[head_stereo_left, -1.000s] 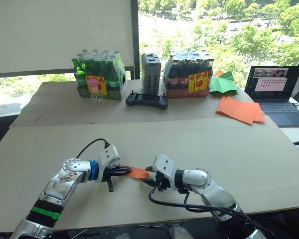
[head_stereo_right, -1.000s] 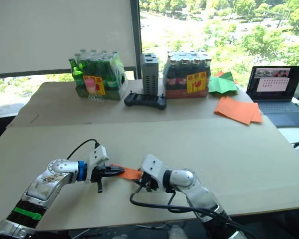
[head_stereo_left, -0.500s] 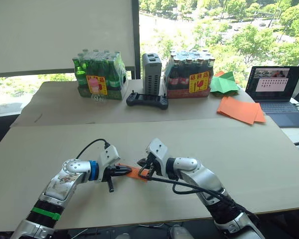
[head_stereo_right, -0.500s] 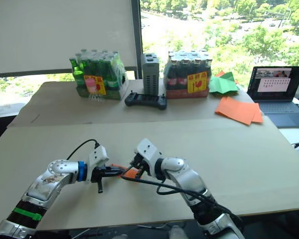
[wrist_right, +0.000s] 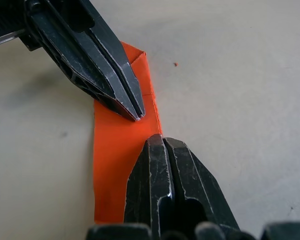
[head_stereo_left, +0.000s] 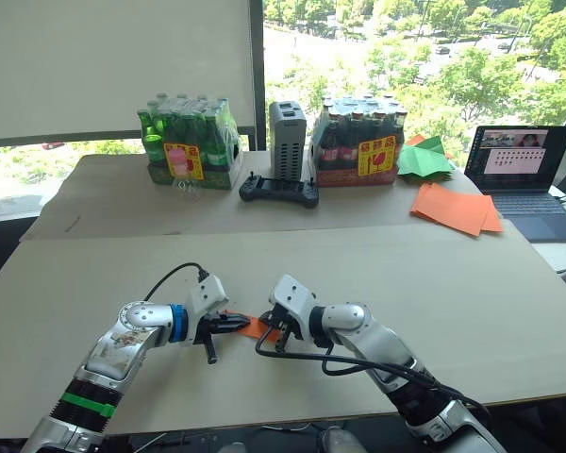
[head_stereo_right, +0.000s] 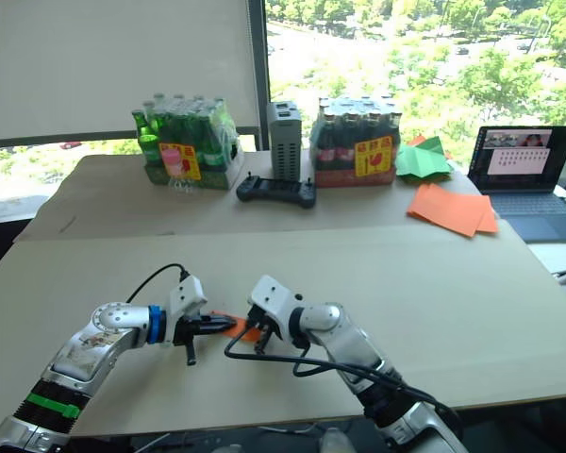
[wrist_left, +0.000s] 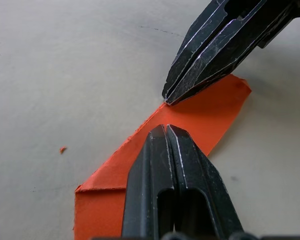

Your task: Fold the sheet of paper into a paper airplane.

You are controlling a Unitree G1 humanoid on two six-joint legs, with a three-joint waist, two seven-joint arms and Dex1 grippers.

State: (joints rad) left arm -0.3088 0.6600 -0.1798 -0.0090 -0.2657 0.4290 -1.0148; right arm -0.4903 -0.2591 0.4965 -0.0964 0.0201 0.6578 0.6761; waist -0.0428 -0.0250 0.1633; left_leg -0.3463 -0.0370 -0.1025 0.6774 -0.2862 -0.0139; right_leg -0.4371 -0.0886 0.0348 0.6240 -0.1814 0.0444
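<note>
Left claw: fingers pressed together, tips down on the folded orange paper strip.
Right claw: closed too, tips on the strip's edge.
Paper: flat on the pale desk, between both claws.

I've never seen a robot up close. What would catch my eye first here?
Near the table's front edge, the left gripper and right gripper, fingers shut, press their tips on a folded orange sheet of paper. At the back stand two shrink-wrapped bottle packs, with a laptop at the right.
</note>
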